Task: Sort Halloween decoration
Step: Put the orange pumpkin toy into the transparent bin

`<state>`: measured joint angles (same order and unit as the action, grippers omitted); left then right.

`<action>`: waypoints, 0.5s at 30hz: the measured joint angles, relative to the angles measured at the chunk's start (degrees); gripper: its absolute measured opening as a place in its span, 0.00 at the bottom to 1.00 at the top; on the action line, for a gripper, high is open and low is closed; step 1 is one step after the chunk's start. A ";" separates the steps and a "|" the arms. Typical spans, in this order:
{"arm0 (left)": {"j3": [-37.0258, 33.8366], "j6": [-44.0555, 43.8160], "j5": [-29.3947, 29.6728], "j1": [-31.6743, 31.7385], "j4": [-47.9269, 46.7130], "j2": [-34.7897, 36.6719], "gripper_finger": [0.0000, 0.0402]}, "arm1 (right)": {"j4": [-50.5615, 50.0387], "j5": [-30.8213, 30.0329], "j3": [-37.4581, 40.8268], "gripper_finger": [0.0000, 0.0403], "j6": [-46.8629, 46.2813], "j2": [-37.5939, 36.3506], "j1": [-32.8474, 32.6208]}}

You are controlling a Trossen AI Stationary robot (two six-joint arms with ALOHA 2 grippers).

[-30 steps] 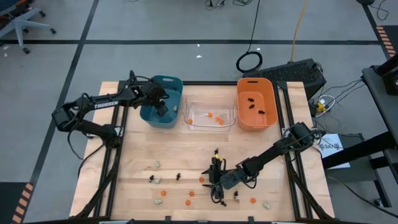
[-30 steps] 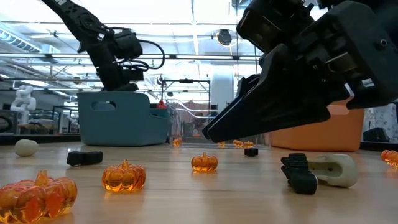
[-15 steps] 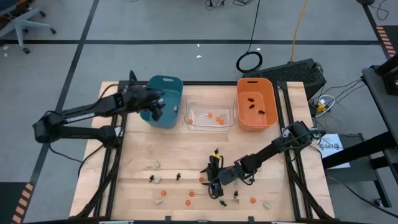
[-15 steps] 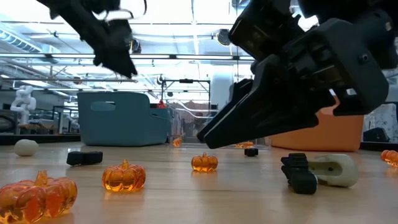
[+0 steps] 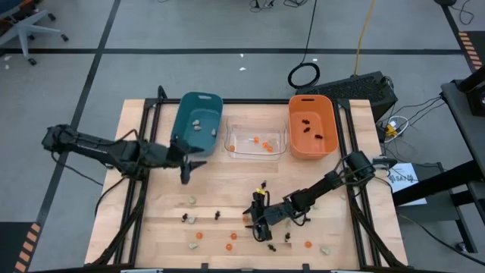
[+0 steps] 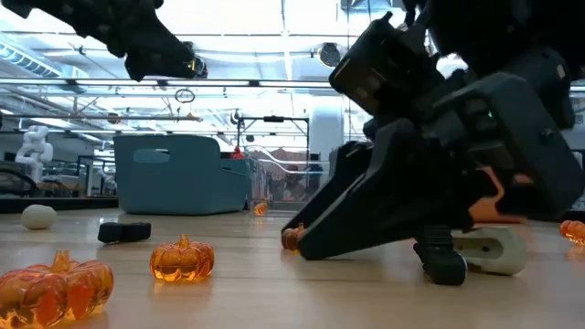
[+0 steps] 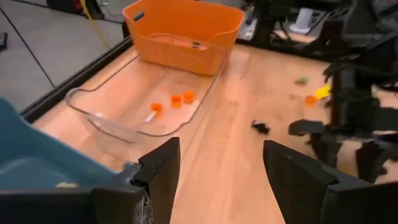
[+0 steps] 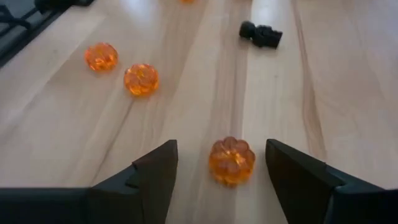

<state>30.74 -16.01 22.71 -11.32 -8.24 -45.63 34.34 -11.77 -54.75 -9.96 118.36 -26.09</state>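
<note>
My left arm reaches in from the table's left edge, stretched nearly flat across the boards, its left gripper (image 5: 186, 168) raised above the table surface with the two fingers (image 7: 163, 167) spread wide and nothing between them. My right arm comes in from the right edge, folded low and slanting toward the front centre, where the right gripper (image 5: 258, 220) sits close to the table, tilted down, its fingers (image 8: 155, 171) parted.

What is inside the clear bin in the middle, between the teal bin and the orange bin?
The clear bin holds four small orange pumpkins and one thin pale piece lying beside them. Its floor shows fully; nothing covers it, and no black spider lies inside.
</note>
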 joint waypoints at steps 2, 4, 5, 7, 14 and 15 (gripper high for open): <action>-0.18 -1.10 3.41 -3.15 0.79 -0.11 0.57 | 1.61 -0.01 -0.07 0.56 -0.10 0.96 0.00; -0.18 -1.81 6.12 -6.10 1.34 -0.18 0.57 | 1.68 -0.14 -0.10 0.54 -0.84 1.28 0.02; -0.18 -2.13 7.20 -7.43 1.59 -0.41 0.57 | 1.84 -0.14 -0.10 0.52 -1.12 1.41 0.13; -0.22 -3.27 8.75 -9.80 1.41 -0.75 0.57 | 1.40 -0.18 -0.12 0.48 -1.22 1.42 0.20; -0.20 -8.96 13.77 -16.24 1.93 -5.74 0.57 | 1.04 -0.57 -0.12 0.29 -1.30 1.42 0.33; -0.20 -9.19 14.70 -16.98 1.95 -6.82 0.57 | 0.98 -0.57 -0.12 0.26 -1.30 1.42 0.35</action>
<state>30.55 -25.20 37.42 -28.30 -6.28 -52.45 35.32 -12.34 -54.87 -11.27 119.79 -25.74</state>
